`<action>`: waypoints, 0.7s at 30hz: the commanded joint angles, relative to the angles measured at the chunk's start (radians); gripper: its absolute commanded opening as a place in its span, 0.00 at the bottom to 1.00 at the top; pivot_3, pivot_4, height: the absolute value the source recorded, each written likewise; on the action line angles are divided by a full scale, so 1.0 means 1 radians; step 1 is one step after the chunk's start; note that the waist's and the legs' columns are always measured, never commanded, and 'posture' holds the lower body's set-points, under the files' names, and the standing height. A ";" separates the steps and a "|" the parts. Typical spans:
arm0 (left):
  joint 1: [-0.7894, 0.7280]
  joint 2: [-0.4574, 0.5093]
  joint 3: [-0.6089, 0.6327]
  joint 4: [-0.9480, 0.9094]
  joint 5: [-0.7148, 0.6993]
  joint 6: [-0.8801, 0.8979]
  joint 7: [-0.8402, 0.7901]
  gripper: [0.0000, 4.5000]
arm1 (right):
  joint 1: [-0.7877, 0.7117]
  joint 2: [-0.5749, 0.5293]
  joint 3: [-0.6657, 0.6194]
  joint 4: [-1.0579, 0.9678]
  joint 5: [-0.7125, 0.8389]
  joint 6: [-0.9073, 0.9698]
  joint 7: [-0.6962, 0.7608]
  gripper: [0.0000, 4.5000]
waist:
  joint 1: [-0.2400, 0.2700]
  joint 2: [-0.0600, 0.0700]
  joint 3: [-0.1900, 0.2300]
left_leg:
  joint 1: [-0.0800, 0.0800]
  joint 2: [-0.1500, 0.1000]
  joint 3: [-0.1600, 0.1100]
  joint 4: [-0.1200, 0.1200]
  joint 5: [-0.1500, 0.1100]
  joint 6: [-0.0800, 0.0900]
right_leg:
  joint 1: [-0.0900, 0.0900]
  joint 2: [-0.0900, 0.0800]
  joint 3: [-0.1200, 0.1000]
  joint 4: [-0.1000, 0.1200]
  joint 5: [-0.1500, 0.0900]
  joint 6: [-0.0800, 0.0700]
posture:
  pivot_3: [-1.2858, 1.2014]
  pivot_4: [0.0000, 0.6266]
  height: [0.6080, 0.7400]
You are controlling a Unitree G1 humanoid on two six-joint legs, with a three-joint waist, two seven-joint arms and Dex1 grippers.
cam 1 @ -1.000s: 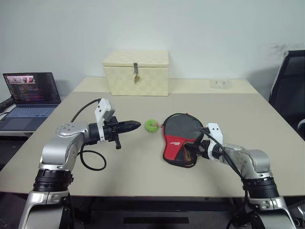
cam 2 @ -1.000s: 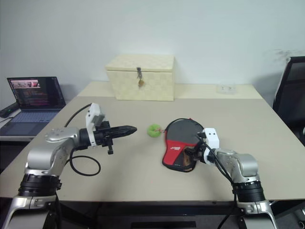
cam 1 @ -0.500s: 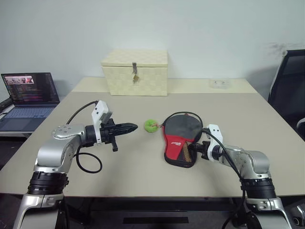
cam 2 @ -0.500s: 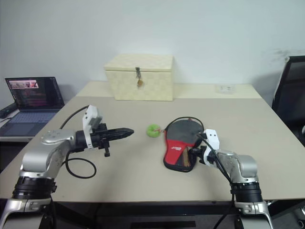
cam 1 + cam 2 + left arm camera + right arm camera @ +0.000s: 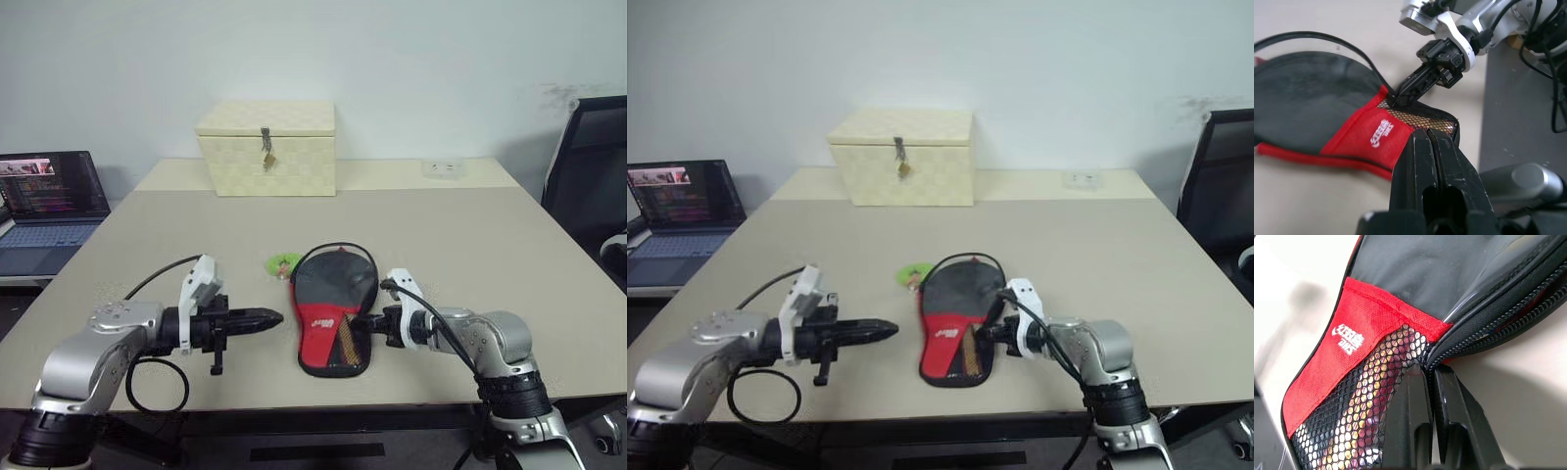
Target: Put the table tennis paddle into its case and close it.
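Right gripper (image 5: 367, 322) now pinched on case (image 5: 331, 305) edge, nearer; left gripper (image 5: 266, 318) closed, empty.

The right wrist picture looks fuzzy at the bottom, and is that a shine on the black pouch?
Right wrist view: the fingers sit too close to the lens and blur, while the case's mesh and zip are crisp; a pale glare streak crosses its black panel. Left wrist view: the left gripper's fingers are fairly sharp. Left eye view: even light, faint shadows on the table.
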 commanded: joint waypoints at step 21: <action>-0.036 0.024 -0.004 -0.004 -0.005 -0.019 0.004 0.00 | 0.174 0.185 -0.187 -0.310 0.034 0.277 -0.158 0.16 | 0.017 0.000 0.000 | 0.000 0.000 0.000 -0.001 0.000 0.000 | 0.000 0.000 0.000 -0.001 0.000 0.000 | 0.52 0.24 1.00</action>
